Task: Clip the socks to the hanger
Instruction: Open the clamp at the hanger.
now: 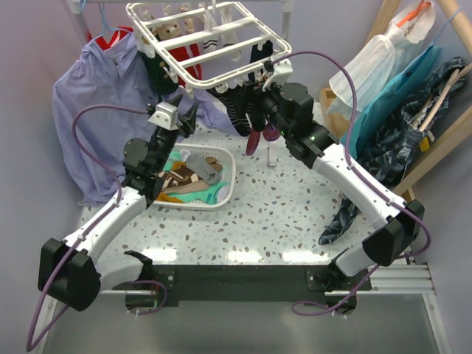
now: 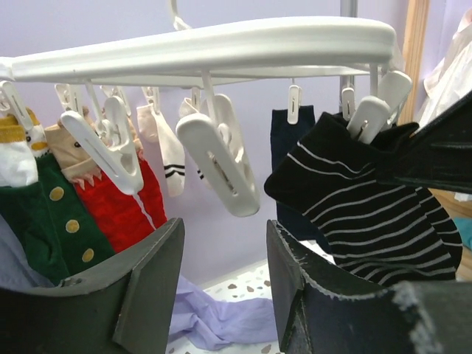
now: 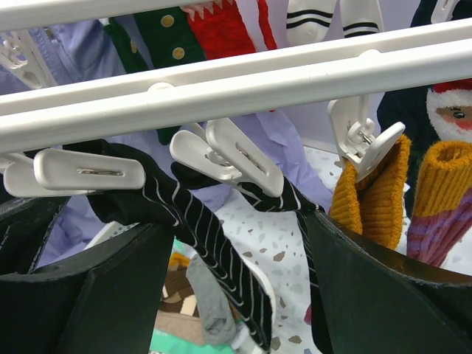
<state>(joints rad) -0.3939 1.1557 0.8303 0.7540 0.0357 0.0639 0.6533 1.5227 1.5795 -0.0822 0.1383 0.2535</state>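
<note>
Left gripper hangs just under the hanger's near bar, jaws apart and nothing between them. An empty clip dangles from that bar just above and beyond the gap, its long axis slanting down to the right. Further right under the same bar, the right gripper also has its jaws wide apart, and the black striped sock hangs down through the gap. The sock's cuff runs along the bar, pinched by one white clip, and its foot drops below the hanger. Whether a right finger touches the fabric cannot be told.

That sock looks pegged at one end only, so the coming move likely turns on the free clip. It lies straight ahead of the left gripper, which is the nearer of the two.

Below the hanger's left half, a white basket holds the loose socks: a brown-cream striped sock, a teal sock and a grey sock. The left arm is the nearer one to it. A red sock and a green sock hang from clips further left along the hanger. A lavender shirt hangs left of the hanger.
</note>
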